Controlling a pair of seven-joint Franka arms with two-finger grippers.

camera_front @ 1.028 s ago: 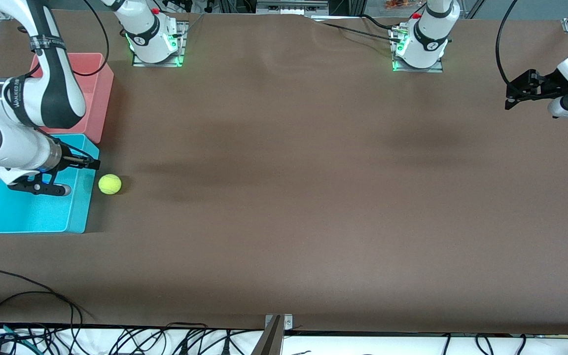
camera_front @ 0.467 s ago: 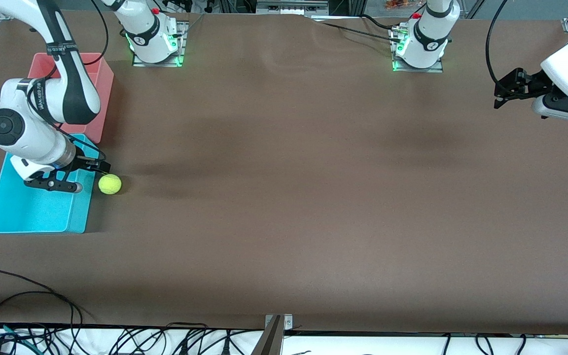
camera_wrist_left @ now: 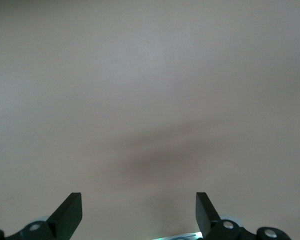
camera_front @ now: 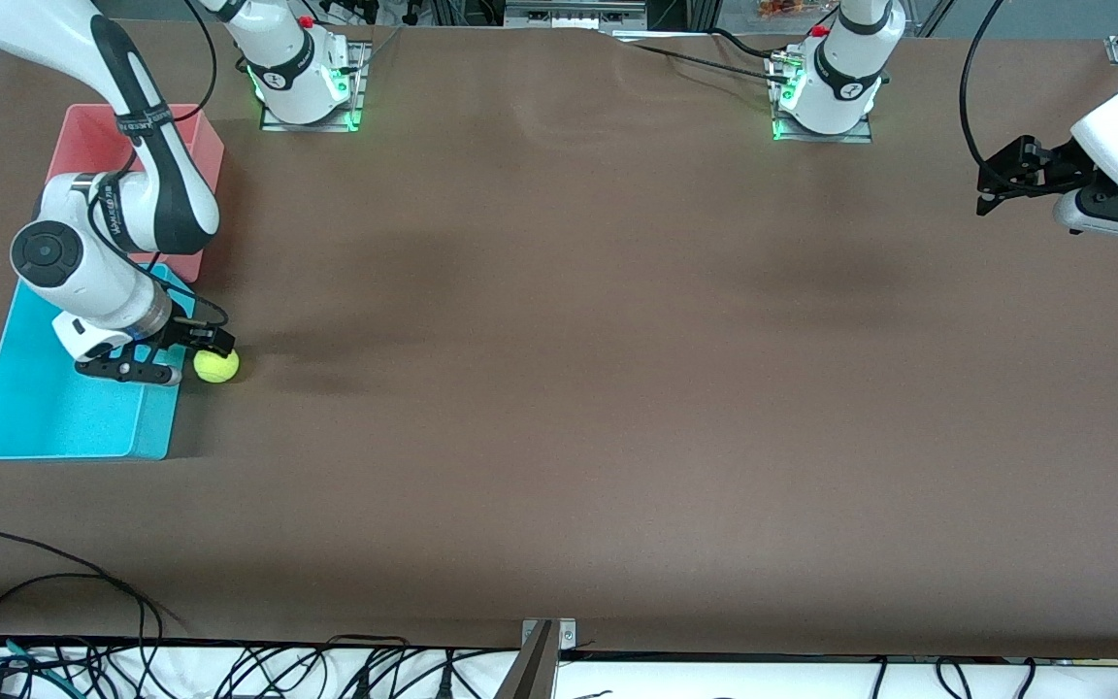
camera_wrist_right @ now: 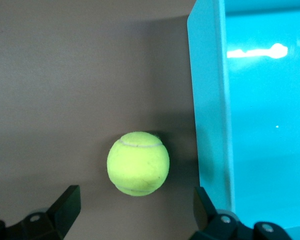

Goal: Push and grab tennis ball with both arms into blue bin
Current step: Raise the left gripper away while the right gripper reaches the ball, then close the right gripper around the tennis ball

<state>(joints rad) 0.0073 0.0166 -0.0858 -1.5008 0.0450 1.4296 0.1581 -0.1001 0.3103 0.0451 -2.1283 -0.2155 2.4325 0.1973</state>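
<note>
Ball [camera_front: 216, 365] sits just beside the bin [camera_front: 54, 432] wall near the right arm's table edge; light, fuzzy, prone to roll. Right gripper [camera_front: 188, 351] hangs over it with jaws spread, best closing across its middle. Left gripper [camera_front: 1005, 180] waits, spread, at the opposite edge

tennis ball [camera_front: 216, 365] on table [camera_front: 559, 388] beside blue bin [camera_front: 74, 417] | pink bin [camera_front: 185, 165] farther

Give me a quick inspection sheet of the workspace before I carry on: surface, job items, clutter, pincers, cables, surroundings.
Surface: brown table, flat, shadowed patches.
Job's things: ball on the table, beside the blue bin, outside its wall; bin holds nothing seen.
Clutter: pink bin next to the blue bin, farther from the front camera.
Pincers: right pincer open, low over the ball; left pincer open, waiting over bare table at the left arm's end.
Cables: black cables at the table's near edge.
Surroundings: two lit arm bases.
</note>
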